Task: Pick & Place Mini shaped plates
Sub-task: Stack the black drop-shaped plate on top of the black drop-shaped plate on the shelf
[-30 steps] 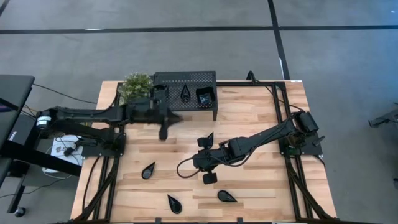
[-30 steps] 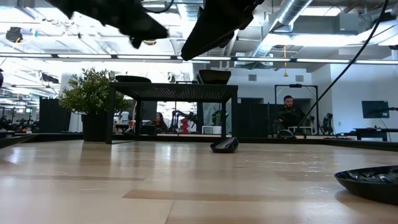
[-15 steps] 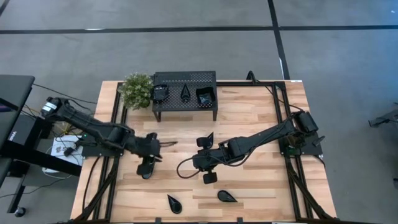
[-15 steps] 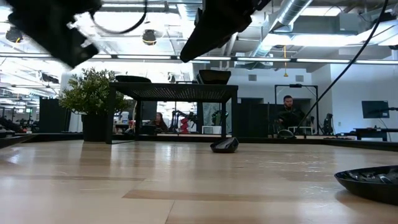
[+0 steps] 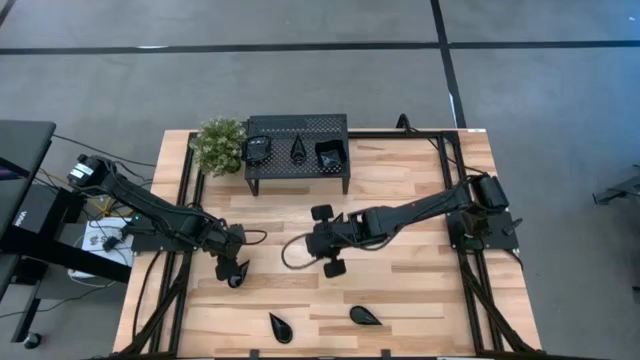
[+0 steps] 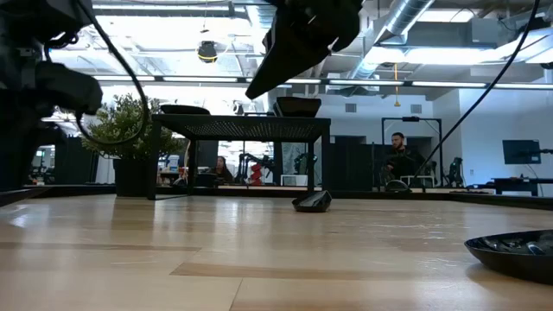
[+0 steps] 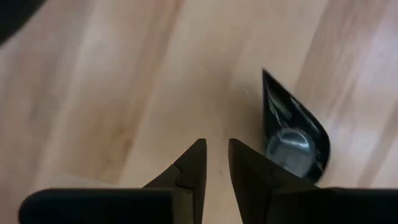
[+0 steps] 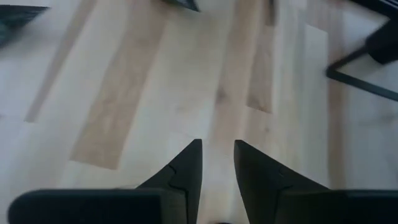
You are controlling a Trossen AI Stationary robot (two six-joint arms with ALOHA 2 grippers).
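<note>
Three plates (image 5: 297, 150) on the rack (image 5: 340, 124), probably. Two (image 5: 280, 326) lie far from it. Left gripper (image 7: 215, 163), slightly apart and empty, hovers beside a teardrop plate (image 7: 287, 134); right gripper (image 8: 217, 163) likewise empty.

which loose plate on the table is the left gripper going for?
The teardrop plate right beside the left gripper, at the table's left. The other three loose teardrop plates lie well away, two near the front edge and one by the right gripper.

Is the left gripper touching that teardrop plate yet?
Apart. In the left wrist view the left gripper holds nothing, its narrowly parted fingertips over bare wood, and the teardrop plate lies off to one side.
</note>
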